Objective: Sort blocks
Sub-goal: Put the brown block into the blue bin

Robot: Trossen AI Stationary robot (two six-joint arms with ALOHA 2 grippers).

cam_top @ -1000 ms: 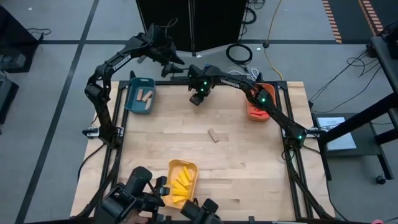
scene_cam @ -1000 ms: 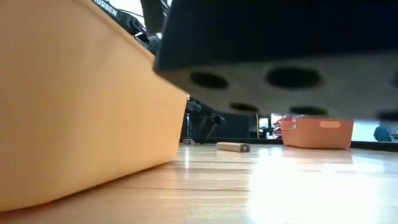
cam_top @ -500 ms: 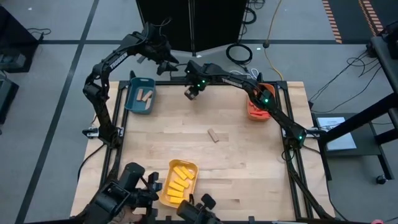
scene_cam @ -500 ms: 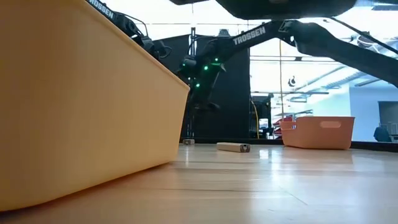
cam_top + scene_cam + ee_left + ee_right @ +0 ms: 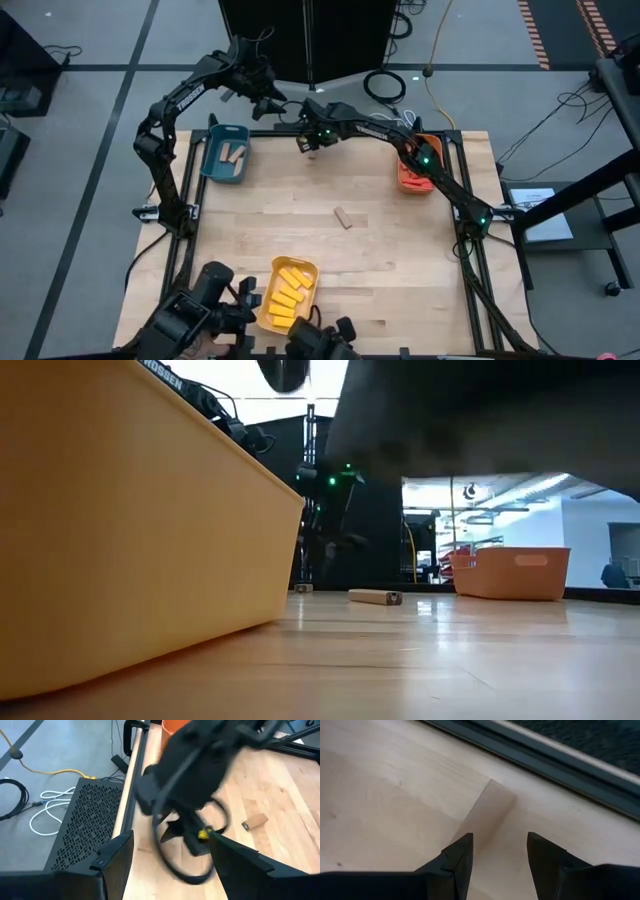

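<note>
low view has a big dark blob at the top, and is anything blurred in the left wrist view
Low view: a dark, out-of-focus shape fills the upper right, too close to identify; the yellow tray looms large and soft, while the tan block farther back is fairly sharp. Left wrist view: the right arm passing in front is smeared by motion blur; the table and the tan block on it stay clearer.

White "TROSSEN" lettering on both arms' upper links in high view, readable. Low view: partial white letters, "...SSEN", on a dark arm link [image 5: 165, 370] at the top edge above the yellow tray [image 5: 130, 540]. No other text readable.
</note>
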